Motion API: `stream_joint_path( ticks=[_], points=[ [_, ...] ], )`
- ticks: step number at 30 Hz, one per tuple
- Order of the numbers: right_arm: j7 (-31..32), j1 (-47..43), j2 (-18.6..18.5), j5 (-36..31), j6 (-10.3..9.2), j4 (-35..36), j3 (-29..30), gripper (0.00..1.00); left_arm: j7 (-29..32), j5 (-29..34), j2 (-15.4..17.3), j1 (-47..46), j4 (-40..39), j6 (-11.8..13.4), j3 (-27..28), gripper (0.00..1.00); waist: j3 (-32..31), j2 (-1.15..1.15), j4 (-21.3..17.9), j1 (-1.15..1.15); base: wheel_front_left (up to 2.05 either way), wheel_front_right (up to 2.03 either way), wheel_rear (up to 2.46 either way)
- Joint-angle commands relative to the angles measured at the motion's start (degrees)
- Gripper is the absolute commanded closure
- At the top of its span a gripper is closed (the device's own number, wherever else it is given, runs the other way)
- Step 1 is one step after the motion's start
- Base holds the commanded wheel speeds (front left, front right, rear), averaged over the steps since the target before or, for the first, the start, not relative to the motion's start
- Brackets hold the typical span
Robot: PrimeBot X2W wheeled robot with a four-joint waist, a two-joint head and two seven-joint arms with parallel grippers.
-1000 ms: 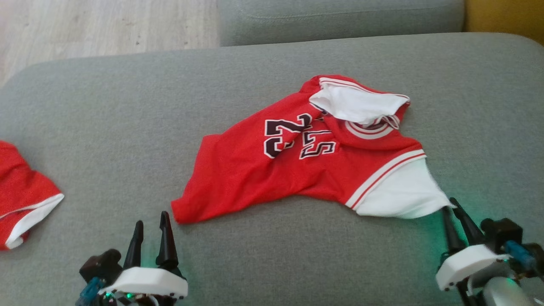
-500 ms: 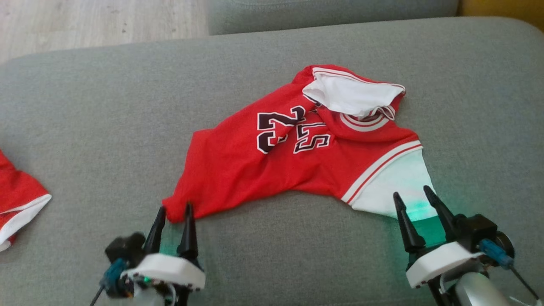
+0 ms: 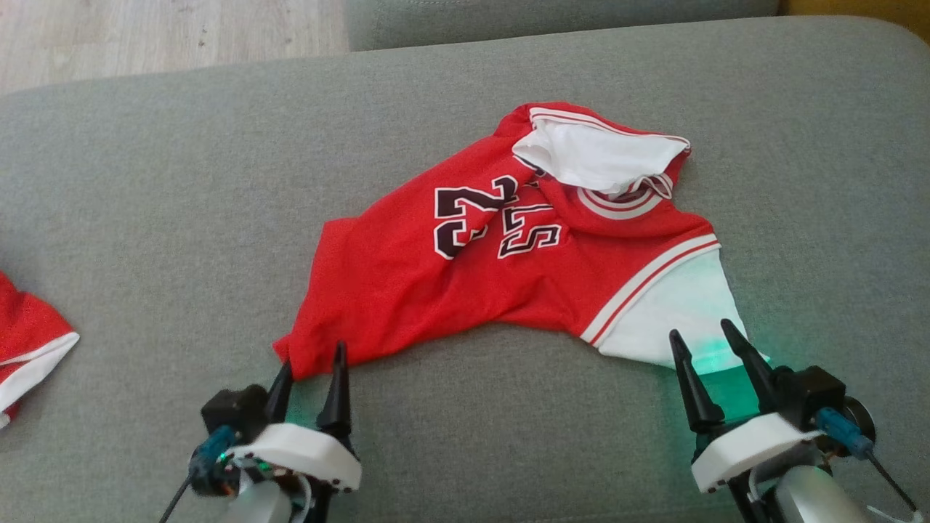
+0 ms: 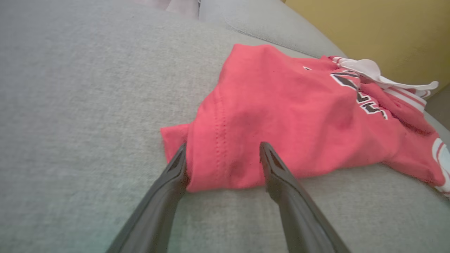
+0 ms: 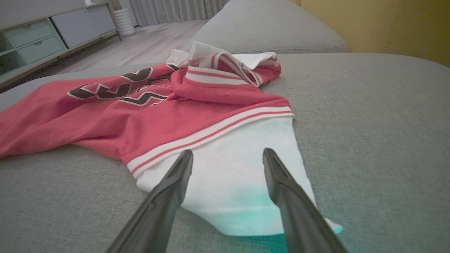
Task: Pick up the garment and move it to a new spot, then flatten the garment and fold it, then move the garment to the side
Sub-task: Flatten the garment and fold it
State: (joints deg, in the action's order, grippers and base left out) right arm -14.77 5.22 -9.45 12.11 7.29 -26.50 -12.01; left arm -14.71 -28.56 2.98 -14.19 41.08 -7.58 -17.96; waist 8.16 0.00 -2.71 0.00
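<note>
The garment (image 3: pixel 407 290) is a red jersey with white sleeves and dark numbers, lying crumpled on the grey sofa cushion (image 3: pixel 145 218). My left gripper (image 3: pixel 314 356) is open at the near left corner of the red hem. In the left wrist view that corner of the garment (image 4: pixel 299 116) lies between the two fingers of the left gripper (image 4: pixel 223 146). My right gripper (image 3: pixel 701 329) is open over the near end of the white sleeve (image 3: pixel 683 312). The right wrist view shows the right gripper (image 5: pixel 228 151) with its fingers spread above the white sleeve (image 5: pixel 239 165), tinted green by a light.
Another red and white cloth (image 3: pixel 29 341) lies at the cushion's left edge. Beyond the cushion are a wooden floor (image 3: pixel 145 29) and a second grey cushion (image 3: pixel 545 18). A yellow backrest (image 5: pixel 386 24) rises on the right, and a cabinet (image 5: pixel 52 24) stands far off.
The right gripper, shut on the sleeve's tip a second ago, has opened and now stands over the sleeve. The left gripper has moved right to the hem corner. The camera shifted slightly.
</note>
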Motion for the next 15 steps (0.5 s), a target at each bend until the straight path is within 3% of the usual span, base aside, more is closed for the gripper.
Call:
stream_joint_path(
  ticks=[1,2,3,6,15],
  points=[
    [-0.2,1.3,0.0,0.4,0.2,1.3,-1.1,0.0,-0.3,-0.2,0.9,-2.0,-1.9,0.1,0.9,0.0,0.0,0.0,0.0,0.0,0.0,0.0,0.0],
    [-0.2,1.3,0.1,0.4,0.2,1.2,-1.2,0.0,-0.3,0.0,1.1,-2.1,-2.7,0.1,0.3,0.0,0.0,0.0,0.1,0.0,0.0,0.0,0.0],
    [-0.2,1.3,0.1,0.5,0.2,1.0,-1.4,0.0,-0.3,0.1,1.3,-2.0,-3.3,0.1,-0.2,0.09,-0.1,0.0,0.2,0.0,0.0,0.0,0.0],
    [-0.2,1.1,0.2,0.7,0.2,0.6,-1.9,0.0,-0.3,0.2,1.8,-2.0,-5.9,0.1,-1.7,1.0,-0.3,0.0,0.5,0.0,0.0,0.0,0.0],
    [-0.2,0.0,0.6,1.5,0.2,-0.7,-1.4,0.0,-0.3,2.5,2.0,-0.9,-18.2,0.1,-7.5,1.0,-1.3,0.0,3.4,0.0,0.0,0.0,0.0]
  ],
)
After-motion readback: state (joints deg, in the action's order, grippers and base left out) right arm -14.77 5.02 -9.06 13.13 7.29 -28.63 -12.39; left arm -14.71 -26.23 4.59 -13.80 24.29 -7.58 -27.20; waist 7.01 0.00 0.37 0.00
